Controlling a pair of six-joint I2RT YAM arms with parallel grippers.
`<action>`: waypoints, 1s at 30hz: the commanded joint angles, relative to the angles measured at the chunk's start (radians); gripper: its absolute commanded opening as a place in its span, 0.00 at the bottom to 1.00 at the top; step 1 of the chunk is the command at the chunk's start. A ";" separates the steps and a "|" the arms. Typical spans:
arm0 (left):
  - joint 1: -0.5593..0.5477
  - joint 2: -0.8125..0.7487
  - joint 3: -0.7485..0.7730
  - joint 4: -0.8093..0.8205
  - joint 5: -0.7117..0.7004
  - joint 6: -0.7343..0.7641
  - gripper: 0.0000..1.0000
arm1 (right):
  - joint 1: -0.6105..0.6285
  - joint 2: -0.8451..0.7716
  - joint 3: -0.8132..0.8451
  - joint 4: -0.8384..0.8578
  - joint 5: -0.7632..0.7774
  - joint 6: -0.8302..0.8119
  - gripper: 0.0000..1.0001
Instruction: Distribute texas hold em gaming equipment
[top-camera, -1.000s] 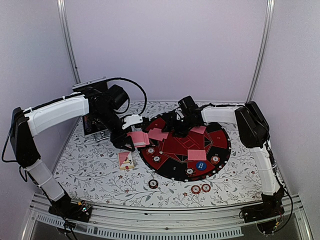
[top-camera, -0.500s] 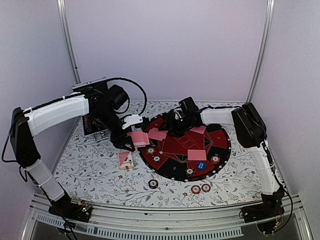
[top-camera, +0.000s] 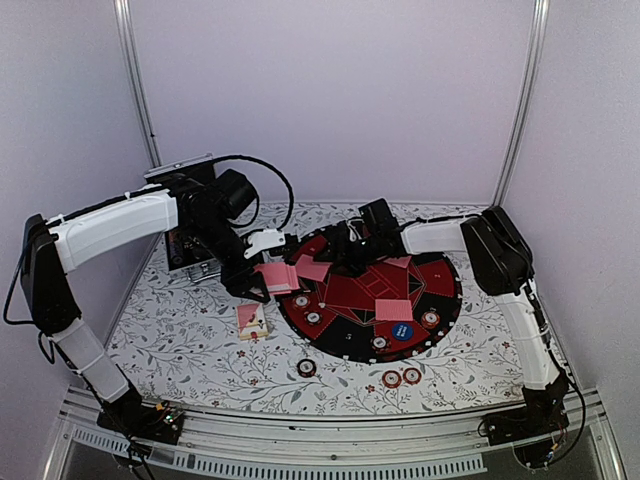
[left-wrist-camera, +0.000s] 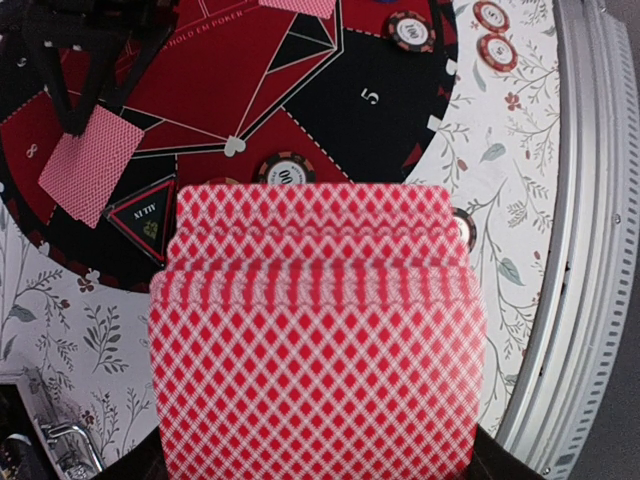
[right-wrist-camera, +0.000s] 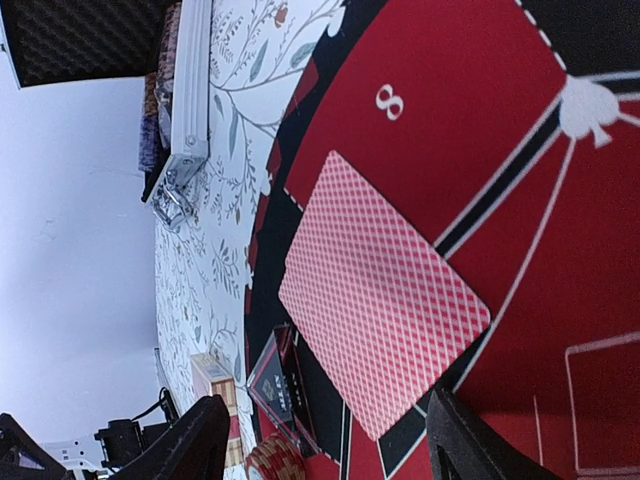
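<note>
My left gripper (top-camera: 258, 284) is shut on a fanned deck of pink-backed cards (left-wrist-camera: 315, 330), held over the left rim of the round red-and-black poker mat (top-camera: 350, 345); the deck hides its fingers in the left wrist view. My right gripper (right-wrist-camera: 325, 445) stands open just above a single face-down card (right-wrist-camera: 385, 300) lying on the mat's segment 8, one finger (right-wrist-camera: 195, 440) on each side of it and nothing held. Two more cards (top-camera: 393, 309) lie on the mat. Chips (top-camera: 430, 318) and a blue button (top-camera: 403, 330) sit along its near edge.
A black silver-edged case (top-camera: 188, 250) stands at the back left. A small card box (top-camera: 252, 320) lies left of the mat. Three chips (top-camera: 391, 379) rest on the floral cloth in front of the mat. A triangular all-in marker (right-wrist-camera: 272, 385) sits beside the single card.
The right gripper has slid a little to the left over the mat, toward the card on the left side. The left arm and its deck have not moved.
</note>
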 joint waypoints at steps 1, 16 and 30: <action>0.007 -0.013 0.013 0.010 0.010 -0.008 0.00 | -0.008 -0.135 -0.104 -0.029 0.053 -0.018 0.73; 0.006 -0.010 0.015 0.018 0.010 -0.010 0.00 | 0.089 -0.462 -0.488 0.298 -0.157 0.110 0.81; 0.005 -0.002 0.019 0.021 0.005 -0.012 0.00 | 0.194 -0.418 -0.455 0.419 -0.223 0.224 0.85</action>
